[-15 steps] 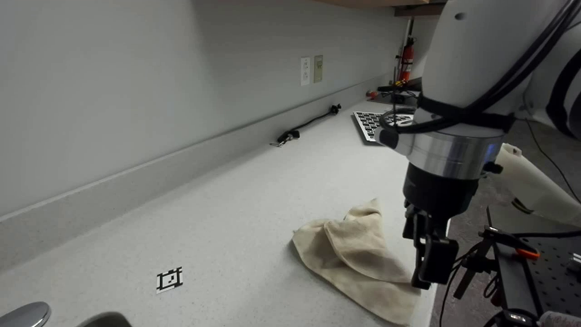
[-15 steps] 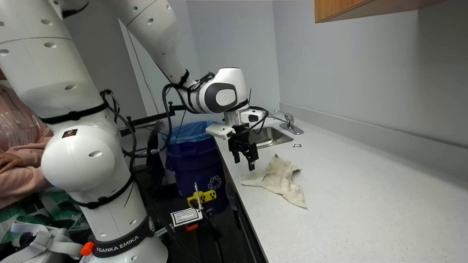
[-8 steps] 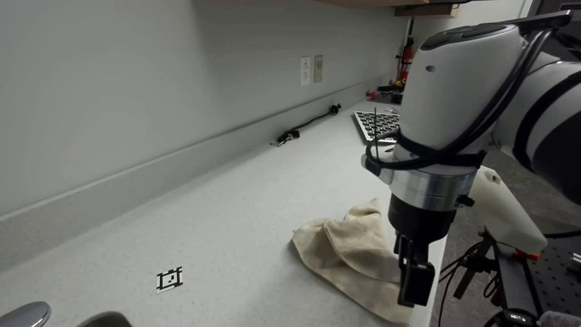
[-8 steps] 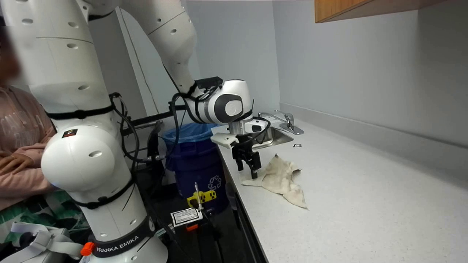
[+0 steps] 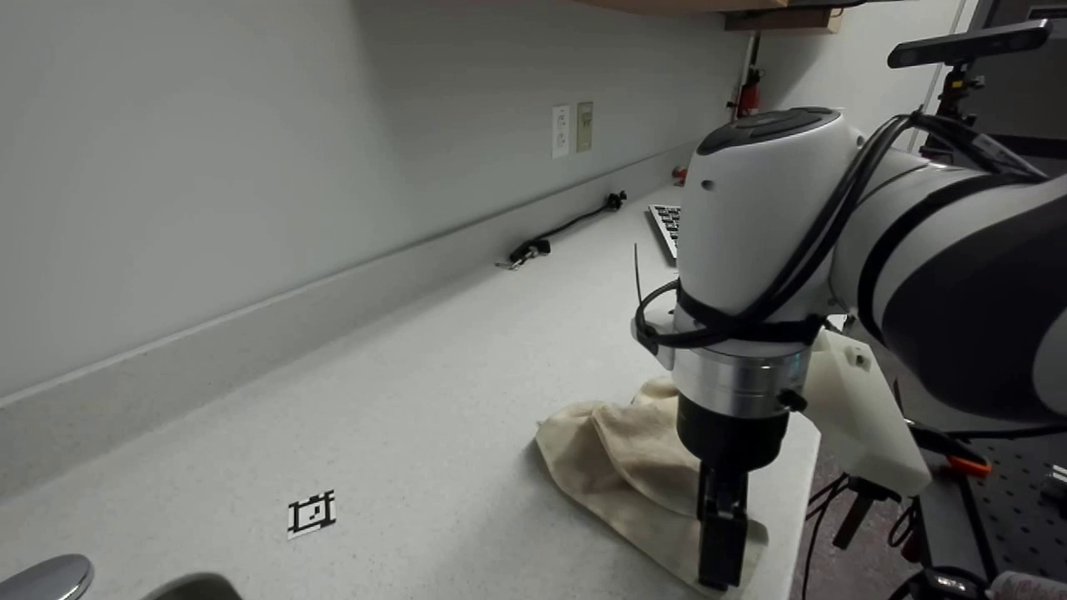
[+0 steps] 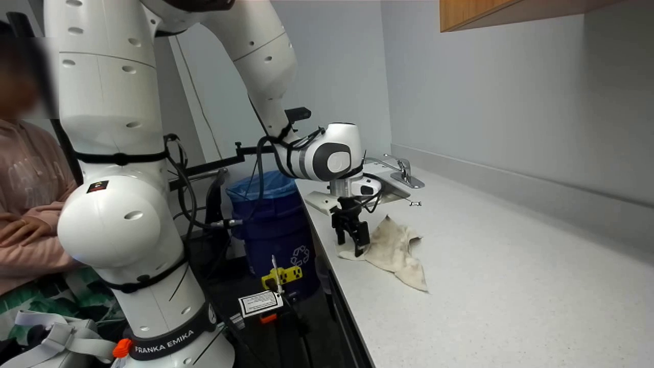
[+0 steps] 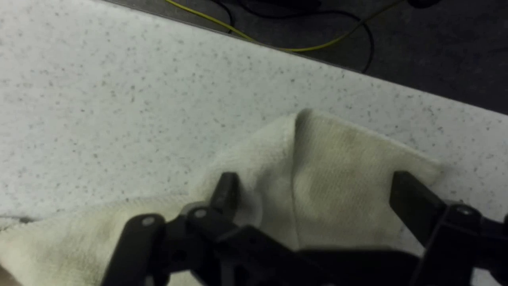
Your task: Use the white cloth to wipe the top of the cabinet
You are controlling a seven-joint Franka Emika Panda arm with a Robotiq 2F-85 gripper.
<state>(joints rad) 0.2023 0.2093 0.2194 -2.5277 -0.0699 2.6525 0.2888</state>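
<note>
White arm (image 6: 110, 217), black hand (image 7: 315, 182)

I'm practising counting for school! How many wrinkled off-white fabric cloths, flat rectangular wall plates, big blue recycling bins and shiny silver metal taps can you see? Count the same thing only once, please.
Wrinkled off-white fabric cloth: 1
Rectangular white wall plate and rectangular beige wall plate: 2
Big blue recycling bin: 1
Shiny silver metal tap: 1
Total: 5

Since a second ago: jaws lower, further in from the edge of the bench (image 6: 485, 306), closer to the white cloth (image 5: 633, 458); one corner now lies just beneath them, contact not determinable. Robot arm (image 5: 754, 233) followed, masking more of the keyboard (image 5: 666, 223) beyond the jaws in an exterior view.
</note>
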